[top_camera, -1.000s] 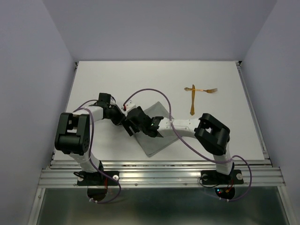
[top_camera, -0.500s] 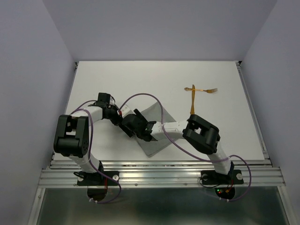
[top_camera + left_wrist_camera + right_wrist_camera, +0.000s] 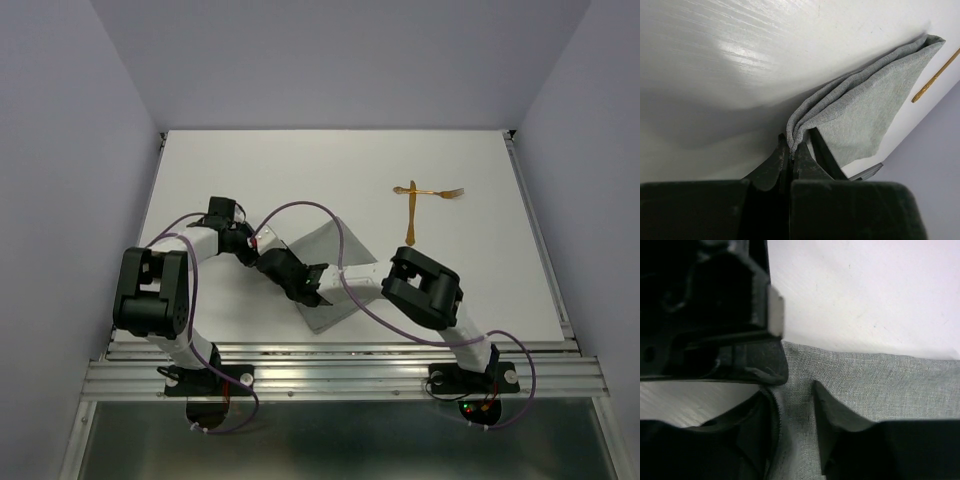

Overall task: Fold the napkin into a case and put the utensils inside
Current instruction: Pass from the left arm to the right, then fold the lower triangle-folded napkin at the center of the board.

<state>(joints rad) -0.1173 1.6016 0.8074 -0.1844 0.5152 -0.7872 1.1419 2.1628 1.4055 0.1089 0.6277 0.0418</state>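
The grey napkin [image 3: 327, 244] lies folded on the table, its near-left corner lifted. My left gripper [image 3: 262, 258] is shut on that corner; in the left wrist view the layered edges of the napkin [image 3: 860, 115] run into the closed left gripper [image 3: 791, 147]. My right gripper [image 3: 283, 272] sits right beside it, over the cloth. In the right wrist view the right gripper [image 3: 794, 392] has its jaws partly apart with a strip of napkin [image 3: 880, 385] between them. The two golden utensils, a fork [image 3: 437, 192] and a second piece [image 3: 410, 218], lie crossed at the far right.
The left gripper's black body [image 3: 715, 315] fills the upper left of the right wrist view, almost touching the right fingers. One golden handle [image 3: 935, 76] shows beyond the cloth. Purple cables [image 3: 300, 210] loop over both arms. The table's near edge rail [image 3: 340, 365] runs close in front of the napkin.
My right arm has slid left across the napkin until its gripper sits against the left one, and its jaws have narrowed. The left gripper has kept its hold in place.
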